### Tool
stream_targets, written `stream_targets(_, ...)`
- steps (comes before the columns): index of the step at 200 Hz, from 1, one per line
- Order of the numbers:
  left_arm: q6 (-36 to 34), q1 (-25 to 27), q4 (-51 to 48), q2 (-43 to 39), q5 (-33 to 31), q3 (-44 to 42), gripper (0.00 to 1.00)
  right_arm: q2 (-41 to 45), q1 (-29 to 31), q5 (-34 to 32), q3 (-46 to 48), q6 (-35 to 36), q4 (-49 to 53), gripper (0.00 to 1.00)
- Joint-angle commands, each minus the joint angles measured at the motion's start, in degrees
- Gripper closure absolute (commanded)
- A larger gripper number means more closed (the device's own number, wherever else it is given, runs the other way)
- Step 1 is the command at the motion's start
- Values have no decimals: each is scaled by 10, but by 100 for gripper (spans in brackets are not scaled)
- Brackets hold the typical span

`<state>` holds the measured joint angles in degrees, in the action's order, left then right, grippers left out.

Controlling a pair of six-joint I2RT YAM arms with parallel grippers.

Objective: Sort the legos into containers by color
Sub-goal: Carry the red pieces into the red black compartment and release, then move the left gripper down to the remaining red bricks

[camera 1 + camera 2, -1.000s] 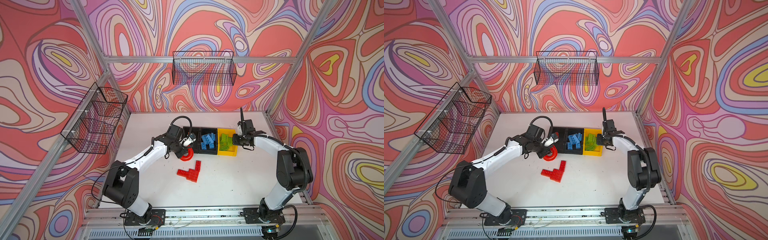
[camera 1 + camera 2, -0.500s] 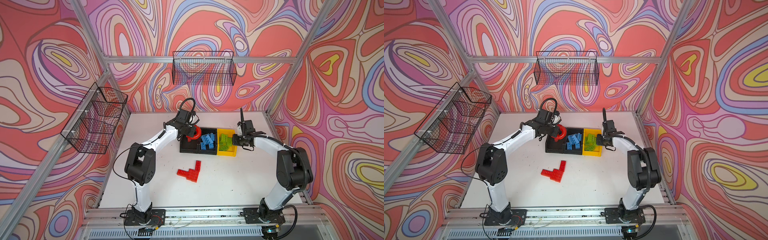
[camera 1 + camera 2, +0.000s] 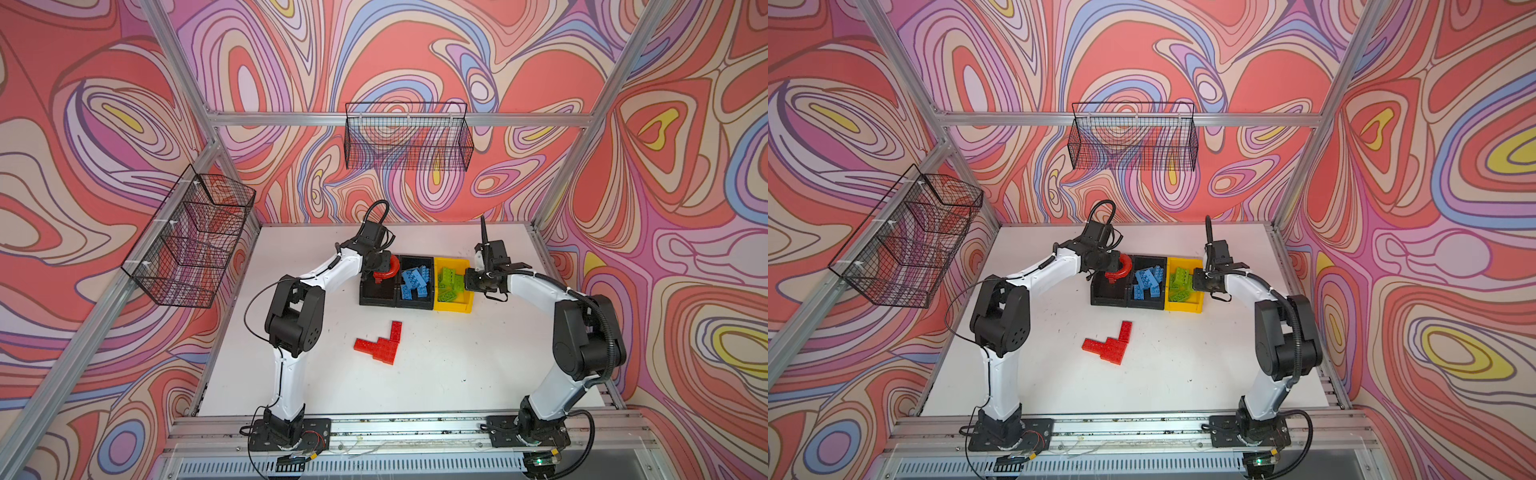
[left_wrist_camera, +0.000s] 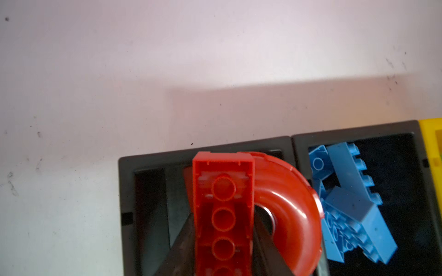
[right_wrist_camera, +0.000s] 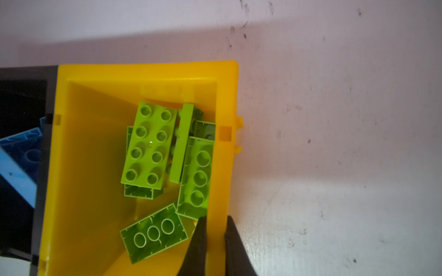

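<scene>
Right wrist: green bricks (image 5: 150, 143) in yellow bin (image 5: 143, 71), right pincer (image 5: 216, 218) seemingly pinching wall; left pincer (image 4: 223, 215) pinching red arch (image 4: 287, 203).

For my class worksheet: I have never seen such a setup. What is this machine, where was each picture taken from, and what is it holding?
Two robot arms stand at a white table. Two pictures look down from above; the other two come from cameras on the arms' wrists. The left tool holds a red arch piece over a black bin. The right tool pinches the wall of the yellow bin. Blue bricks and green bricks are binned; red bricks lie loose.
</scene>
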<state>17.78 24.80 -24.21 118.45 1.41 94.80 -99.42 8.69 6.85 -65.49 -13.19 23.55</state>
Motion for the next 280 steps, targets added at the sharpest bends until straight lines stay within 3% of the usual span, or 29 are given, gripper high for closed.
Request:
stream_targets(1,30,-8,-1,20,-3,7,61,24,1,13,2,-2,-26,96)
stream_targets(43,24,-8,15,8,-3,-1,48,26,1,14,8,-3,-28,97)
stream_targets(58,14,-8,34,-5,4,-11,38,26,1,14,10,-4,-28,97)
stream_targets(125,-50,-7,34,-144,-11,-84,39,30,0,9,16,-1,-25,97)
stream_targets(159,-122,-5,-25,-237,4,-194,39,30,1,10,17,1,-22,97)
stream_targets(197,-279,10,-31,-391,111,-399,39,30,1,8,19,9,-16,97)
stream_targets(216,-356,12,-68,-449,147,-447,38,27,1,14,24,7,-23,97)
stream_targets(245,-434,28,-102,-462,148,-473,36,22,1,24,30,3,-35,97)
stream_targets(280,-476,68,-94,-398,101,-473,36,21,1,27,30,8,-37,97)
